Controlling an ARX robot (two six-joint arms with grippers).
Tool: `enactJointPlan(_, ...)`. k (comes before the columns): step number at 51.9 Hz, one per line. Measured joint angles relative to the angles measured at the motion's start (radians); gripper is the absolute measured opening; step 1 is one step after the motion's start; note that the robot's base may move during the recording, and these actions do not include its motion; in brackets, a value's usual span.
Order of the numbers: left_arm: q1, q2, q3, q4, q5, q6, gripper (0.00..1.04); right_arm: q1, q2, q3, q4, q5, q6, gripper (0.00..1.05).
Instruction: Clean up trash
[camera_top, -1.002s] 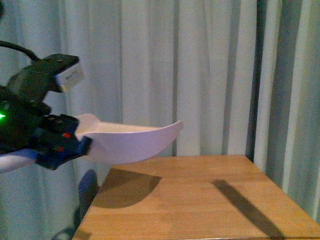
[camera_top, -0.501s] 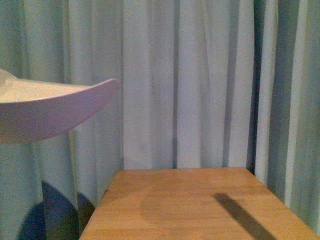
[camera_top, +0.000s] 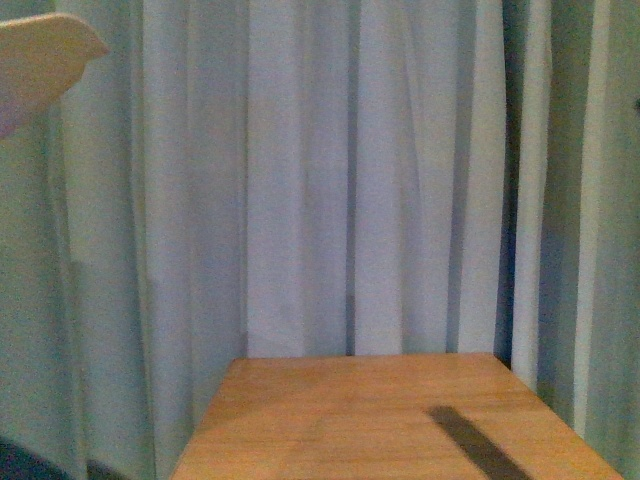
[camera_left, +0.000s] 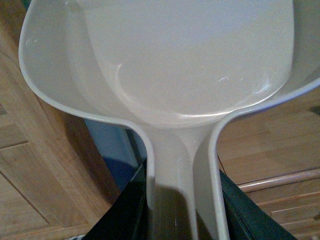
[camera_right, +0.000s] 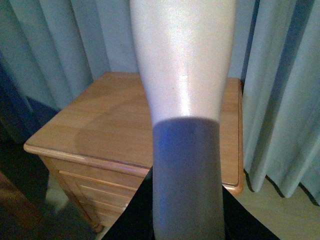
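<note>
- The curtain (camera_top: 350, 180), pale grey-green and falling in long upright folds, filled the back of the front view. It hung just behind the worktop.
- The worktop (camera_top: 370, 420) was the light wooden top of a cabinet with a rounded edge. The right wrist view showed drawers (camera_right: 95, 195) under it. A dark slanted shadow (camera_top: 475, 440) lay across its right part.
- The dustpan (camera_left: 165, 60) was pale and smooth, a wide scoop with raised curved walls.
  - In the front view only one corner of it showed, high at the upper left, well apart from the worktop.
  - In the left wrist view its glossy inside carried faint scratches and soft glints, and a narrow handle ran back from it.
  - Wooden furniture and a blue patch (camera_left: 112, 150) lay below it.
- The tool (camera_right: 182, 60) was pale, smooth and rounded, and widened away from its held end. The part near that end was in shadow. What kind of tool it was could not be told.
- The left gripper (camera_left: 182, 210) had its dark jaws pressed against both sides of the dustpan's handle, clamped on it.
- The right gripper (camera_right: 187, 215) had its dark jaws closed on the tool's narrow end.
- The trash could not be made out in any view. The pan's far part was cut off by the picture edge, so neither the trash's look nor its place could be told.
</note>
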Motion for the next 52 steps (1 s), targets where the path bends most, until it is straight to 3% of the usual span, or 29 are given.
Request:
enactJointPlan(14,-0.108,-0.042,-0.029,0.016,-0.046,-0.022,0.28,0.000,0.000,0.000,0.000,0.000,0.000,0.18)
enactJointPlan(52,-0.114,-0.047,-0.031,0.021,-0.054,-0.034,0.28,0.000,0.000,0.000,0.000,0.000,0.000,0.18)
